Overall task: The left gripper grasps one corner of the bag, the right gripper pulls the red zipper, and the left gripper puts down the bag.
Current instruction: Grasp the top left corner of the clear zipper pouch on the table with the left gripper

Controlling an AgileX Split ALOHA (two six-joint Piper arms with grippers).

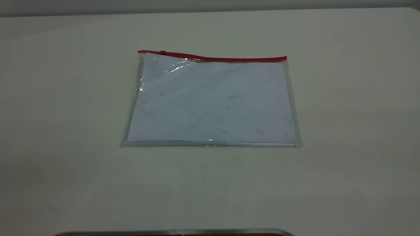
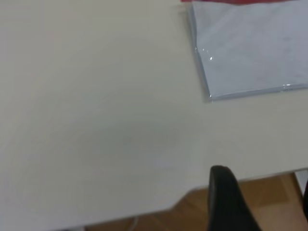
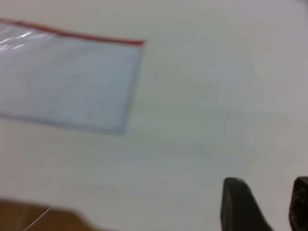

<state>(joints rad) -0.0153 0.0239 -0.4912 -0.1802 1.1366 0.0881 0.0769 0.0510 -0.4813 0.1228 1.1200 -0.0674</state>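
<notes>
Exterior view: bag (image 1: 212, 101) flat on bench (image 1: 344, 114), zipper (image 1: 213, 57) untouched, both end effectors off it w/ fingers apart, nothing held; all steps left.

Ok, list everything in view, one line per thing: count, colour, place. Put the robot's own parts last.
table: one, off-white, fills the exterior view and carries the bag.
bag: one, clear film over white paper sheets, lying flat near the table's middle.
red zipper: one, bright red, runs along the bag's far long edge; its slider tab sits near the left end.
dark edge: one, dark with a grey rim, at the bottom of the exterior view.
left claw: one, black, over the table's near edge, away from the bag, open.
right claw: one, black, above bare table, away from the bag, open.
</notes>
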